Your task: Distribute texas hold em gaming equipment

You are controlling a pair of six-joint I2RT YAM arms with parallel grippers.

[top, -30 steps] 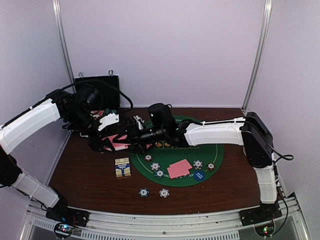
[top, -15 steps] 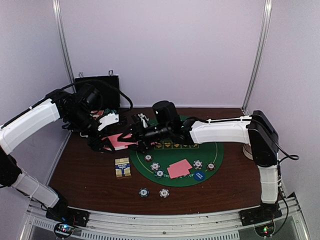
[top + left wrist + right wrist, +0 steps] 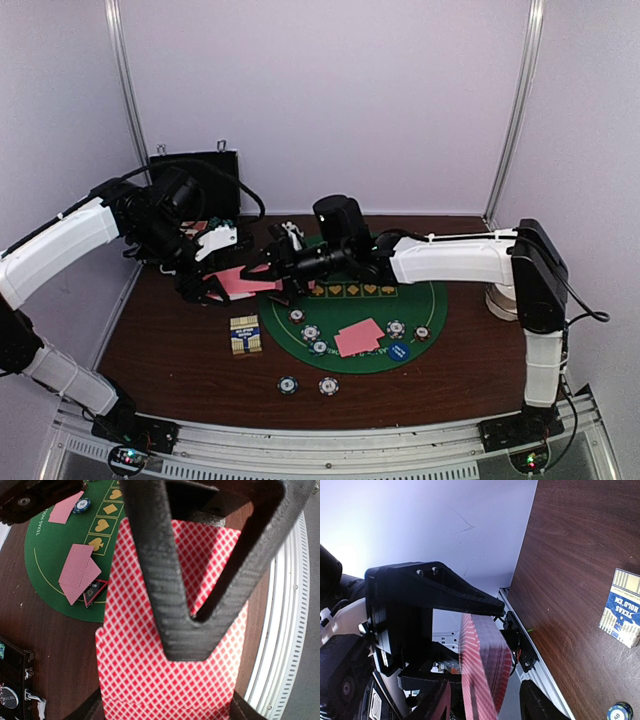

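My left gripper [image 3: 215, 285] is shut on a deck of pink-backed cards [image 3: 240, 281], held above the table left of the green mat [image 3: 428, 300]. In the left wrist view the deck [image 3: 150, 680] fills the frame under my finger [image 3: 180, 630]. My right gripper [image 3: 273, 271] is open and reaches left, its fingers on either side of the deck's edge [image 3: 482, 665]. Two face-down cards [image 3: 358, 338], a blue disc [image 3: 398, 352] and several striped chips [image 3: 311, 332] lie on the mat. A red-black triangular marker [image 3: 95, 591] lies beside another card pair [image 3: 77, 572]. I cannot see the orange disc.
The yellow-blue card box [image 3: 245, 334] lies on the wood just left of the mat and also shows in the right wrist view [image 3: 622, 607]. Two chips [image 3: 288, 385] lie near the front edge. The open black case [image 3: 195, 180] stands at the back left. A white object [image 3: 497, 300] sits behind the right arm.
My right arm has swung right and back, and its gripper has risen slightly along the deck's right edge. My left gripper has kept the deck almost still.
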